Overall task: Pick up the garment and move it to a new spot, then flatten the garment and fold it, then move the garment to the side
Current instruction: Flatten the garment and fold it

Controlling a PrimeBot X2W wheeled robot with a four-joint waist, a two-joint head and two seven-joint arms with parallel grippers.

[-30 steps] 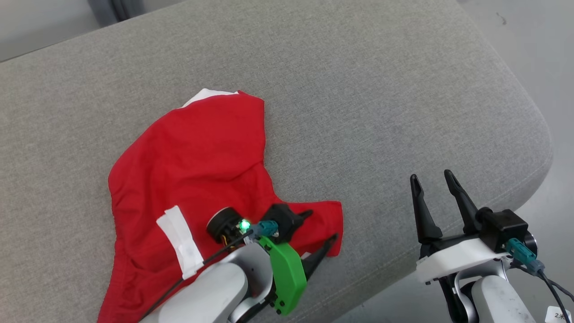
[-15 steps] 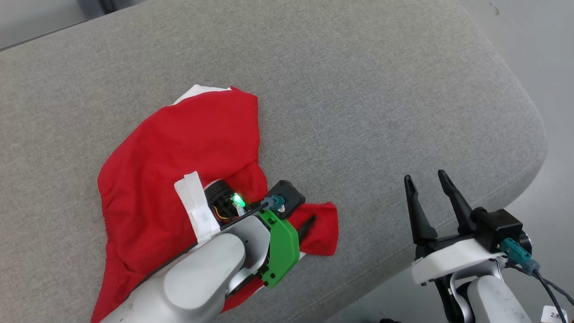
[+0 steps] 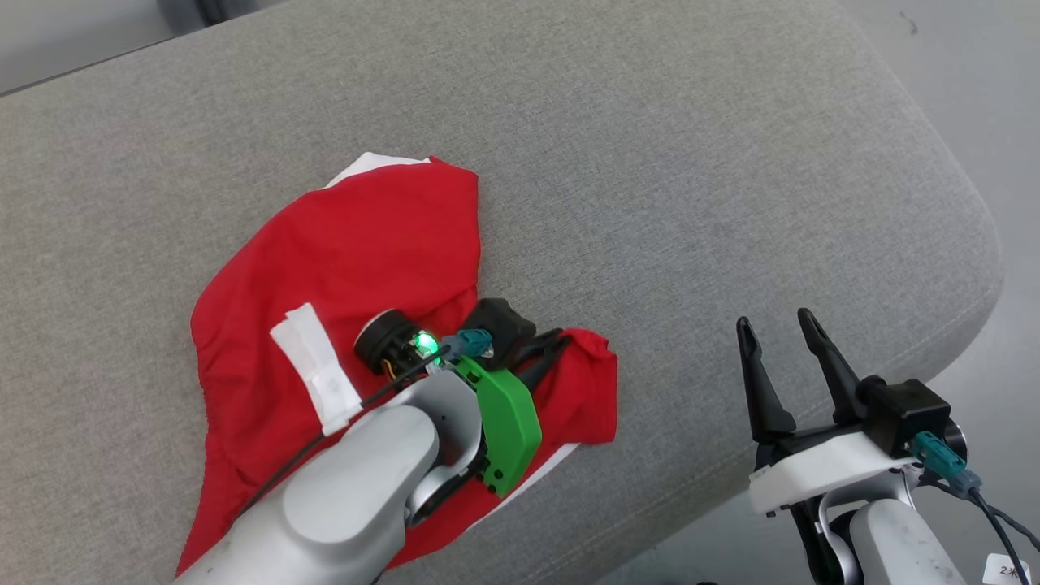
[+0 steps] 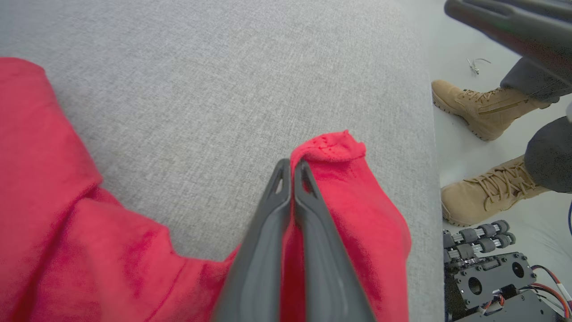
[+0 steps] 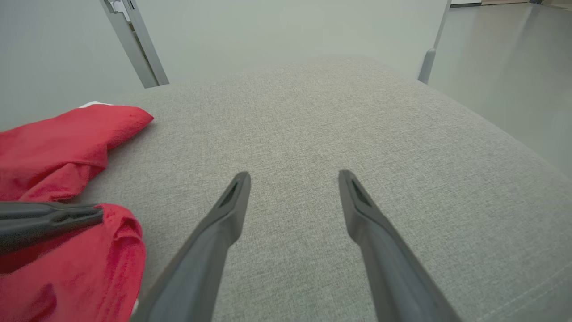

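Pinching a fold of the garment (image 4: 357, 223), the left gripper (image 4: 289, 166) had its jaws pressed together, red cloth showing in the slit between them and bunched along one side. Just past the tips, the garment's stitched corner stood up in a small hump off the cushion (image 4: 201, 67). In the head view the left gripper (image 3: 543, 357) lay low over the garment's near right corner, fingers pointing right, its pale forearm (image 3: 349, 496) crossing the cloth from the lower left. A green plate (image 3: 505, 422) sat on the wrist and a white tag (image 3: 317, 382) was wrapped round the arm's black cable.

The right gripper (image 3: 774, 322) had its jaws spread, holding nothing. Its tips hung over the cushion's near right part, well apart from the garment, pointing up the head view. Its wrist view showed the right gripper (image 5: 293, 176) over bare grey fabric, with the garment (image 5: 58, 138) at the left and the left gripper (image 5: 96, 215) lying across the cloth there.

The garment (image 3: 357, 260) was red and rumpled, spread on the left-centre of the cushion (image 3: 650, 162), a white strip (image 3: 375, 167) peeking out at its far edge. The cushion was grey woven fabric with a rounded right corner. Beyond its edge, on the pale floor (image 4: 460, 147), stood a person's two tan boots (image 4: 478, 109), and nearer the camera part of a dark base (image 4: 487, 277) with small rollers.
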